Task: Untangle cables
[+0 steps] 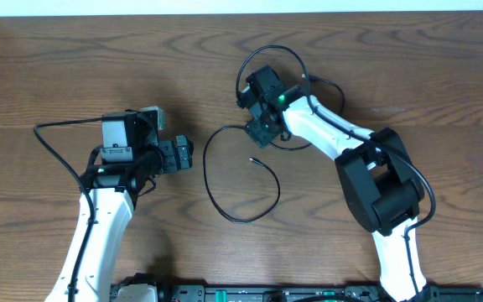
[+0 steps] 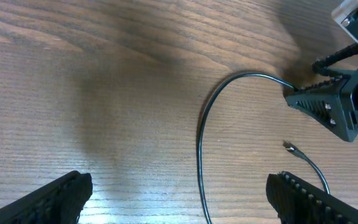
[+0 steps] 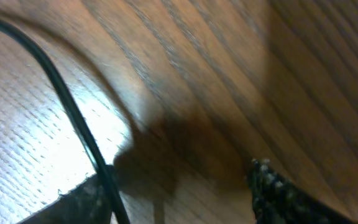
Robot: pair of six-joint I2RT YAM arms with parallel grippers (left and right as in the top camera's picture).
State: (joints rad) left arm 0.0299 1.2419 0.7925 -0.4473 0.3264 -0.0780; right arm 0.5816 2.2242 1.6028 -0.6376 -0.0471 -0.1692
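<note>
A thin black cable [image 1: 210, 186] lies on the table in an open loop, and its small plug end [image 1: 252, 159] is free inside the loop. My right gripper [image 1: 257, 132] is open and low over the loop's upper end. In the right wrist view the cable [image 3: 73, 115] runs past the inner side of the left finger, with the jaws [image 3: 179, 196] apart. My left gripper [image 1: 184, 154] is open and empty, left of the loop. In the left wrist view its jaws [image 2: 179, 202] frame the cable arc [image 2: 199, 137], the plug end [image 2: 288, 145] and the right gripper [image 2: 328, 106].
Another thin black loop [image 1: 273, 49] curls behind the right gripper, near the far side of the wooden table [image 1: 99, 67]. The thick black cable of the left arm [image 1: 49, 143] arcs out to the left. The right arm's body [image 1: 384, 184] stands to the right.
</note>
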